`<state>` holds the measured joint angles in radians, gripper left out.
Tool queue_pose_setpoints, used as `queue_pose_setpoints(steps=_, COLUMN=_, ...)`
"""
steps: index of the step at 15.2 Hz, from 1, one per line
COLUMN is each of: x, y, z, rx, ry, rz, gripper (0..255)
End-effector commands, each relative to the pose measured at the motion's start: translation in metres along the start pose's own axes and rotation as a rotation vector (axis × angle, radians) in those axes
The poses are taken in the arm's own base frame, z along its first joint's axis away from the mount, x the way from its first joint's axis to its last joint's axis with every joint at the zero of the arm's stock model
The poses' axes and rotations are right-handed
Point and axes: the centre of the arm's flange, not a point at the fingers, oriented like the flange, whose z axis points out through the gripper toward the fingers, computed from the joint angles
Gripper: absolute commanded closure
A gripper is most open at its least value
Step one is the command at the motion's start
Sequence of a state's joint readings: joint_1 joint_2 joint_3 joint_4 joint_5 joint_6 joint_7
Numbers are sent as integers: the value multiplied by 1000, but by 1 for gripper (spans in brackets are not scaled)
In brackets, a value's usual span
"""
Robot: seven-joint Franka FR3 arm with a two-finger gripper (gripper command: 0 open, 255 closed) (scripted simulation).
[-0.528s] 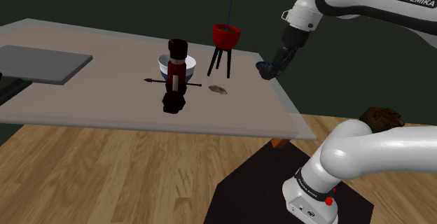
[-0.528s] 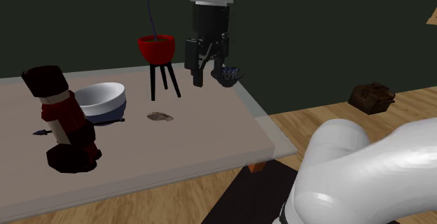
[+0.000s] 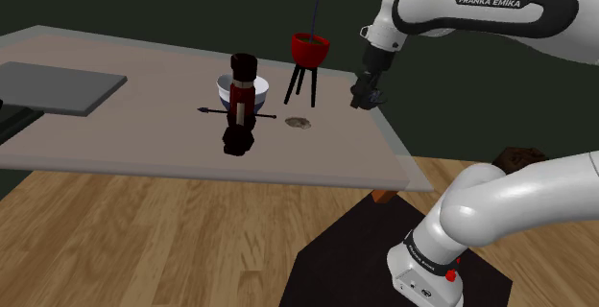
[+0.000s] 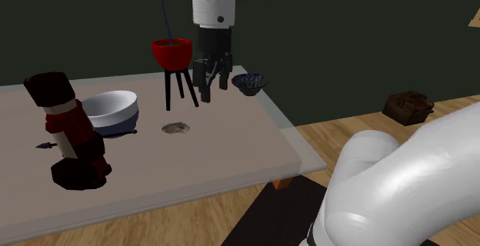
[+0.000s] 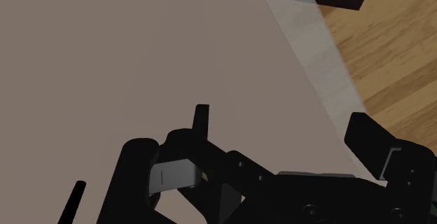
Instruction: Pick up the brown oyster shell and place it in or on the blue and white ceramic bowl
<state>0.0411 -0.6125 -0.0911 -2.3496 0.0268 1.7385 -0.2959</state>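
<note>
Both fingers point(image 4: 204, 91) are spread, nothing between them. Gripper point(image 4: 213, 92) points down over the tabletop point(image 5: 140, 47), near its far corner on the shoulder view's right, touching nothing. In the second exterior view it hangs between the red pot on a black tripod point(image 4: 171, 52) and a small dark blue patterned bowl point(image 4: 250, 83) by the tabletop's right edge.

Brown oyster shell point(image 4: 175, 127) lies flat on the tabletop, just in front of the tripod's feet, apart from the gripper and nearer the front edge. White bowl with a blue lower band point(image 4: 114, 112) sits left of the shell in that view, apart from it, upright. Nutcracker figure point(image 4: 68, 133) stands just in front of that bowl.

Grey slab point(image 3: 62, 86) lies flat at the tabletop's left end in the shoulder view, well apart from all of this.
</note>
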Motion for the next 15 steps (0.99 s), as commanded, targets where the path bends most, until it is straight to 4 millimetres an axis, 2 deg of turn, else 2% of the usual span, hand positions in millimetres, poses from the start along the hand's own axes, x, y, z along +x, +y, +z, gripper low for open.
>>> queue_pose_setpoints(steps=1, x=21, y=11, z=18, rx=4, ry=-6, rz=-37, gripper=0)
queue_pose_setpoints(steps=8, x=93, y=42, z=73, rx=22, ry=-30, rz=-162, gripper=0)
queue_pose_setpoints(steps=15, x=167, y=63, z=130, rx=39, ry=-53, rz=-287, gripper=0)
